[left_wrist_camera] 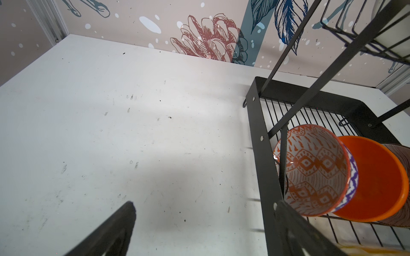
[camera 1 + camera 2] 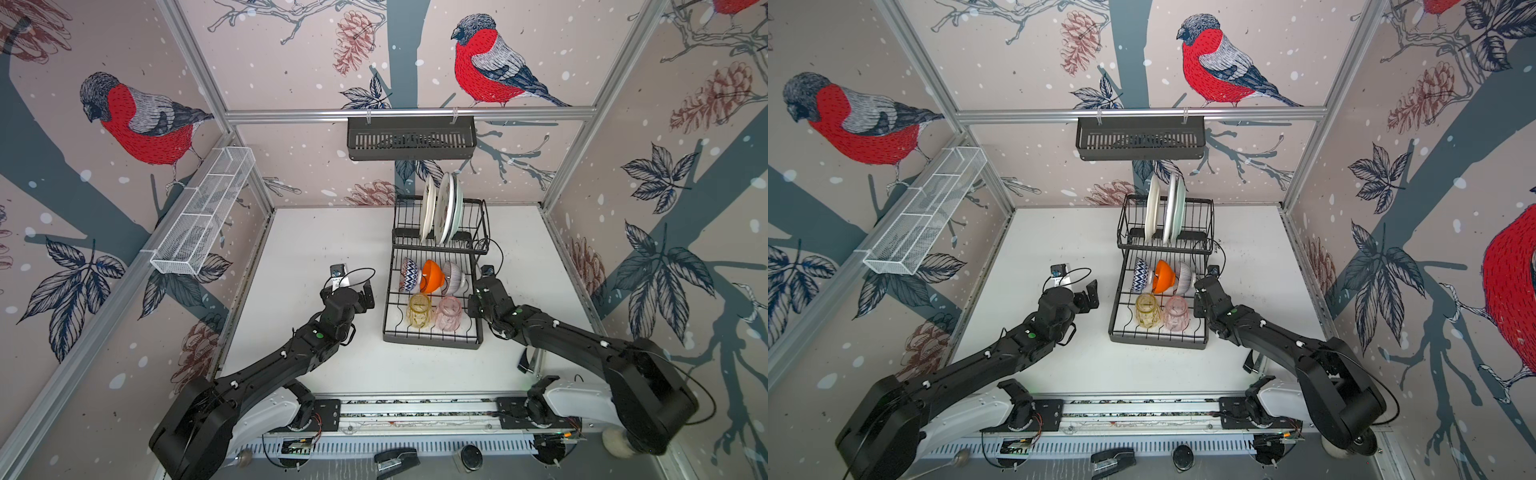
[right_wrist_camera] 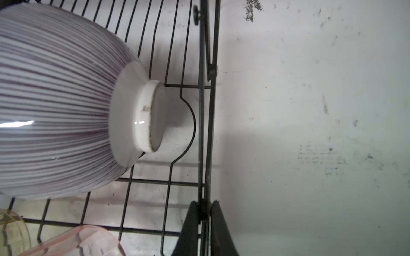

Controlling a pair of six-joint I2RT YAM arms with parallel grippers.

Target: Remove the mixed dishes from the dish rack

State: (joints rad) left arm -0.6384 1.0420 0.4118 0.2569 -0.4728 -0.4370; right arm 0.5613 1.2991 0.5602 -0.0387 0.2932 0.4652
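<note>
The black wire dish rack stands right of centre. Plates stand on edge in its raised basket. A blue-patterned bowl, an orange bowl and a white ribbed bowl lean in the lower tray. In front of them stand an amber tumbler and a pink tumbler. My right gripper is shut on the rack's right side wire, beside the ribbed bowl. My left gripper is open and holds nothing, just left of the rack's rim.
A black slotted shelf basket hangs on the back rail. A long white mesh tray hangs on the left wall. The bare white tabletop stretches left of the rack. A small dark object lies under the right arm.
</note>
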